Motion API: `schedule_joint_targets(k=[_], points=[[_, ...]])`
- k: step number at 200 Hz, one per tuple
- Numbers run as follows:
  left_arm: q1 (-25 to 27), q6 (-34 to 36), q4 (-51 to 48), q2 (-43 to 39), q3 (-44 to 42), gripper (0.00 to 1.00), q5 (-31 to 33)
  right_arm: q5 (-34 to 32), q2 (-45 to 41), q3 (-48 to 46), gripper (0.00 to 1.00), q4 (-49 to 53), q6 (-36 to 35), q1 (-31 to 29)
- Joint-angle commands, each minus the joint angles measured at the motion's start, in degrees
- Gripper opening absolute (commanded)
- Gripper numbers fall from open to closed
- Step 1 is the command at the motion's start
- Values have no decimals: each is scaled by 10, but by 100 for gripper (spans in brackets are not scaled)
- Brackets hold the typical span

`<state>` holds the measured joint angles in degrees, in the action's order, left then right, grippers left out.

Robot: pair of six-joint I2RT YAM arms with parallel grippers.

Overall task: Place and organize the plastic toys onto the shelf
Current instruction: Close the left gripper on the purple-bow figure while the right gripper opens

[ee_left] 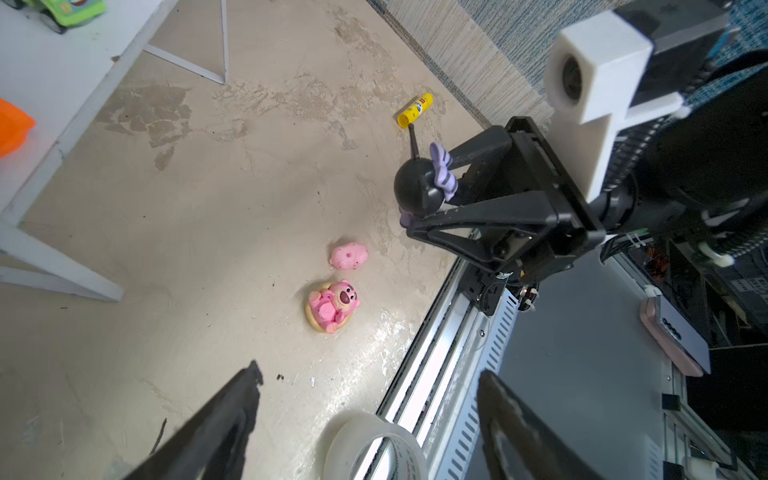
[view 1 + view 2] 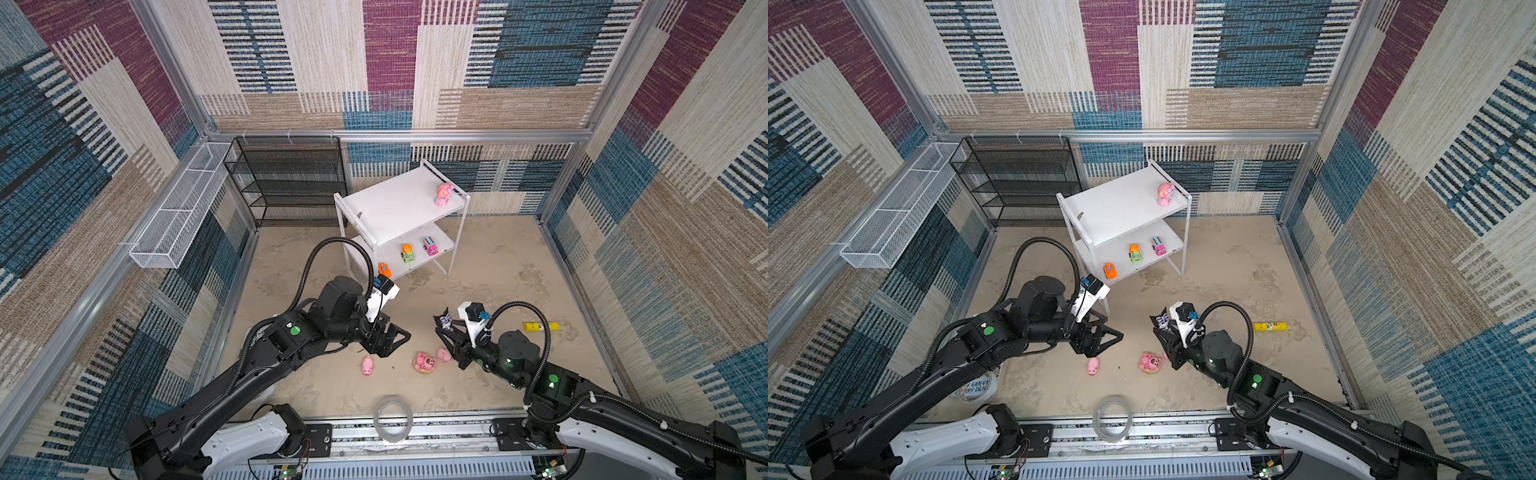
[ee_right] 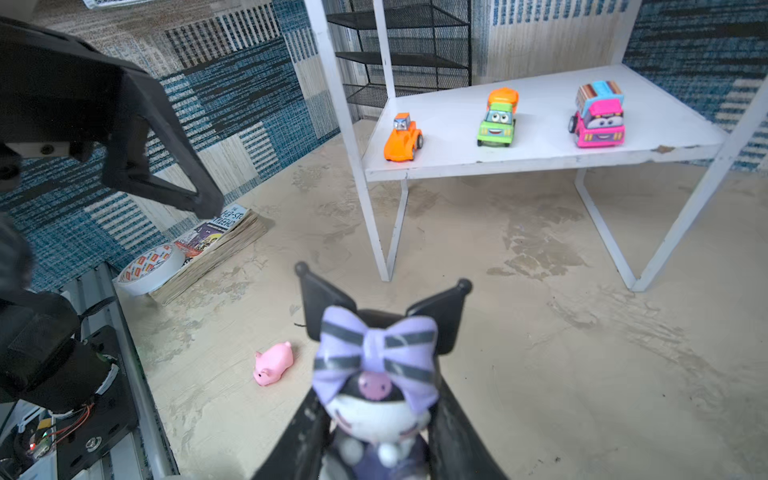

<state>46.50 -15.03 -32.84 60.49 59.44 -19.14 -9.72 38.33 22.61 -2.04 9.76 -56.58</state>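
My right gripper is shut on the black-white figure with a purple bow, held above the floor. To its left my left gripper hangs open and empty. On the floor between them lie a pink pig, a pink bear and a second pig. The white shelf carries a pink bear figure on its top board. Its lower board holds the orange car, green-orange car and pink car.
A black mesh rack and a long white wire basket stand at the back left. A yellow tube lies at the right, a clear tape roll at the front rail. A book and another tape roll lie by the left wall.
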Motion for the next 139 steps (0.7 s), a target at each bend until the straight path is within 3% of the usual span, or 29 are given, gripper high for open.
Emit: schedule_joint_targets(k=[1,17,52,109,139], points=[[14,-55,59,16,2,76,40,-13,9,12,37,-47,-43,-20],[24,-68,86,33,5,67,29,-14,15,18,37,-50,-53,-31],[42,-70,109,65,24,57,19,-22,17,23,37,-48,-64,-44],[62,-54,120,95,54,56,-16,-35,6,15,37,-49,-59,-45],[63,-44,112,104,60,36,-5,-35,0,17,37,-51,-61,-46]])
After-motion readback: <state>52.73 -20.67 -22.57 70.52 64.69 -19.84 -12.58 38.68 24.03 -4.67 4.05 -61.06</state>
